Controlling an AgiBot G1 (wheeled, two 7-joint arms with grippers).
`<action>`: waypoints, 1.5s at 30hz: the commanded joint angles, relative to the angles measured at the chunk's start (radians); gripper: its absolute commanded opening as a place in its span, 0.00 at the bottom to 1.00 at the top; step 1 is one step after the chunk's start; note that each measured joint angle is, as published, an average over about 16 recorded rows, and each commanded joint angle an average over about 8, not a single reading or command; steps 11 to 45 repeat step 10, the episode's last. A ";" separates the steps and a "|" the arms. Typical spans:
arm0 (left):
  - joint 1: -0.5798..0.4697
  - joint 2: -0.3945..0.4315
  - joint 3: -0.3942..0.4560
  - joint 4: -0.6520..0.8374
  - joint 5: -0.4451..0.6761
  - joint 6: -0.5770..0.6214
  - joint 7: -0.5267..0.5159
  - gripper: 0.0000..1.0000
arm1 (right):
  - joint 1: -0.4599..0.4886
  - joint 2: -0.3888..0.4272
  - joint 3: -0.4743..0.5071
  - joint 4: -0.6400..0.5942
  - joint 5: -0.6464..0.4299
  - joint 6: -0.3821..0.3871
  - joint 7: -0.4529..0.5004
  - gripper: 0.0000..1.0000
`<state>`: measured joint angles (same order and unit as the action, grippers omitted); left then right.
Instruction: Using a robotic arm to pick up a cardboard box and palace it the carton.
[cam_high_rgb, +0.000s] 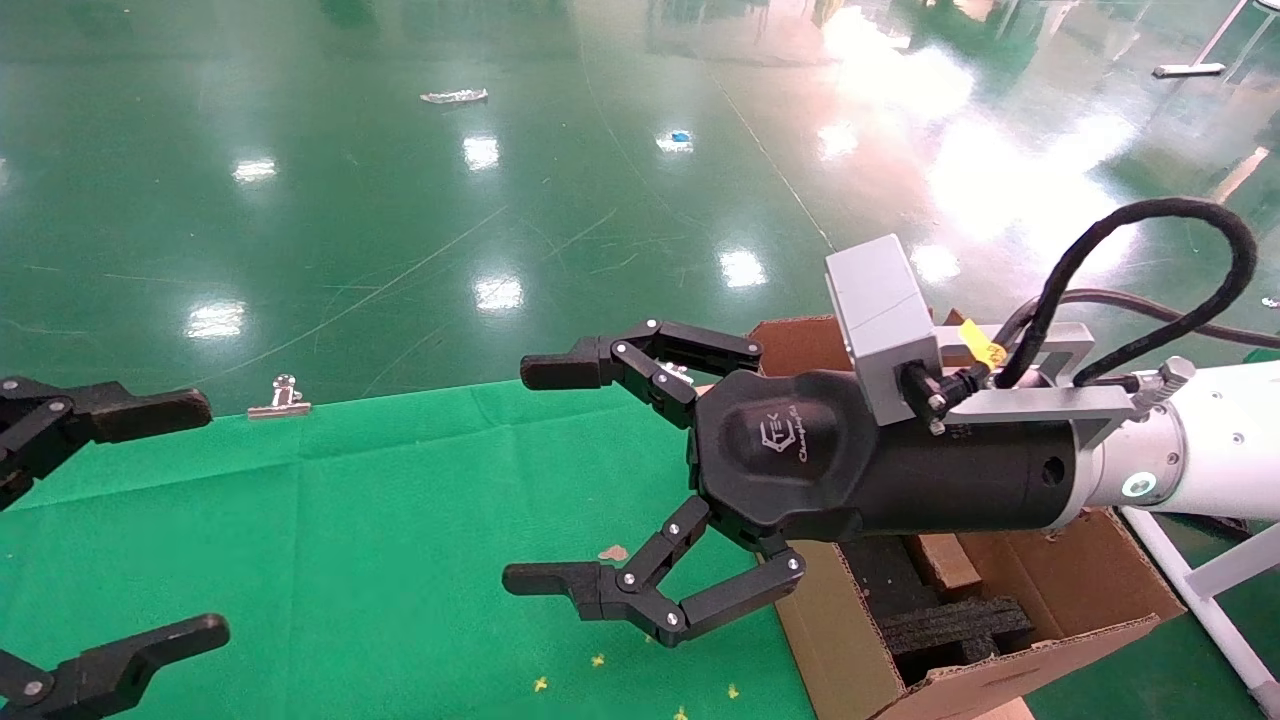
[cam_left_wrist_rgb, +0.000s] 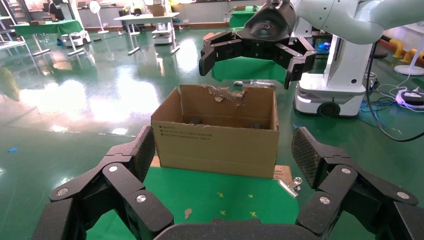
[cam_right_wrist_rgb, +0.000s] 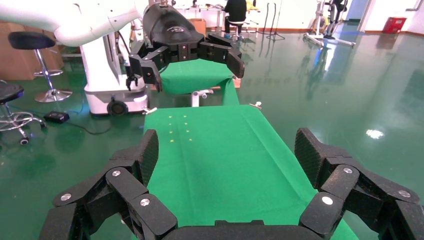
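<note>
The right gripper (cam_high_rgb: 530, 480) is hovering spread and empty over the green cloth (cam_high_rgb: 400, 520), beside the carton (cam_high_rgb: 1040, 600). Only the left wrist view is showing the carton's torn edge (cam_left_wrist_rgb: 227, 94). The left gripper (cam_high_rgb: 200, 520) is hanging spread too. A cardboard box is showing.
</note>
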<state>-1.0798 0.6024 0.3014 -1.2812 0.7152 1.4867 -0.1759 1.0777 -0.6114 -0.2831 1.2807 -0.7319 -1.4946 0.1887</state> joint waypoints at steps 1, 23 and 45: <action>0.000 0.000 0.000 0.000 0.000 0.000 0.000 1.00 | 0.000 0.000 0.000 0.000 0.000 0.000 0.000 1.00; 0.000 0.000 0.000 0.000 0.000 0.000 0.000 1.00 | 0.000 0.000 0.000 0.000 0.000 0.000 0.000 1.00; 0.000 0.000 0.000 0.000 0.000 0.000 0.000 1.00 | 0.000 0.000 0.000 0.000 0.000 0.000 0.000 1.00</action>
